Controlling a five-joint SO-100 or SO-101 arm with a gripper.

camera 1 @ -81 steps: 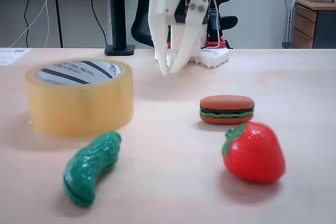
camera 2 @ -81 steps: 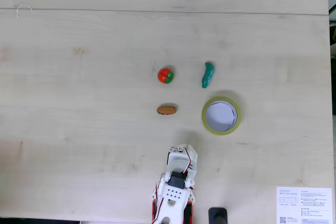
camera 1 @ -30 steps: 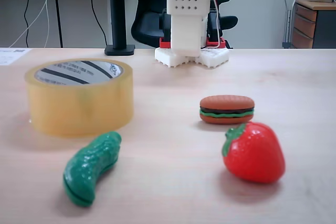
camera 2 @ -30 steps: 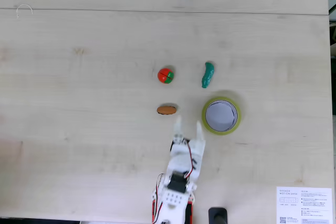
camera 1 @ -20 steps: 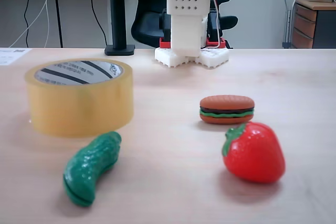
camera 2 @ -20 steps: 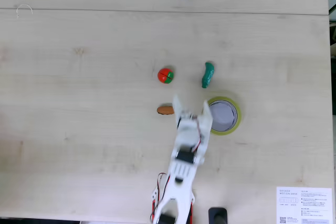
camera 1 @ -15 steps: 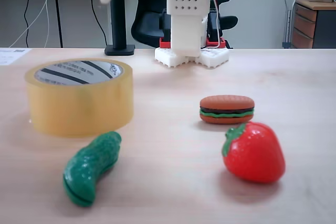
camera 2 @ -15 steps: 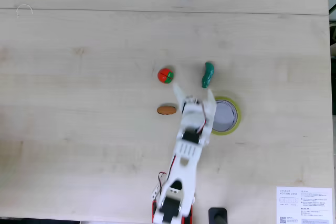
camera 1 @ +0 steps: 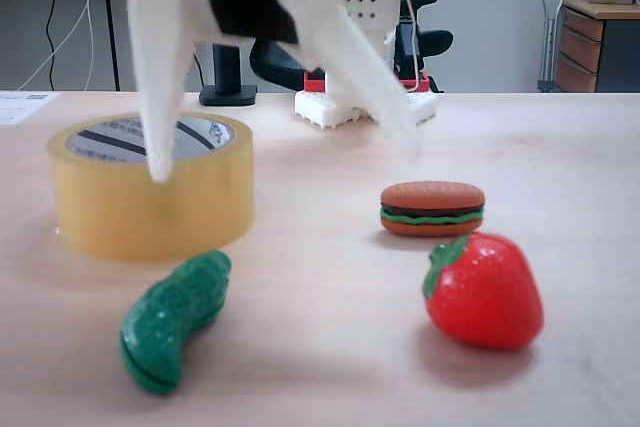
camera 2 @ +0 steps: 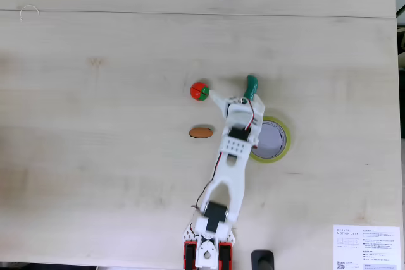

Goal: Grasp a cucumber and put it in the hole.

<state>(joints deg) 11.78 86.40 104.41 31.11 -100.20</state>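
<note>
The dark green cucumber (camera 1: 175, 319) lies on the wooden table in front of the tape roll (camera 1: 150, 197); from above the cucumber (camera 2: 252, 83) is partly covered by one finger. The hole (camera 1: 150, 137) is the roll's round opening, the hole (camera 2: 272, 138) half hidden under the arm in the top-down fixed view. My white gripper (camera 1: 282, 157) hangs open above the table, fingers spread wide. From above, the gripper (camera 2: 233, 97) sits between the strawberry and the cucumber, one fingertip over the cucumber's lower end. Nothing is held.
A red strawberry (camera 1: 483, 290) and a toy hamburger (camera 1: 432, 208) lie right of the cucumber in the low fixed view; from above the strawberry (camera 2: 200, 90) and hamburger (camera 2: 201, 133) are left of the arm. A black post foot (camera 1: 225, 95) stands behind the roll.
The arm has stretched out from near its base toward the cucumber, and the gripper, shut in the earliest frames, has opened wide. The toys and roll have not moved.
</note>
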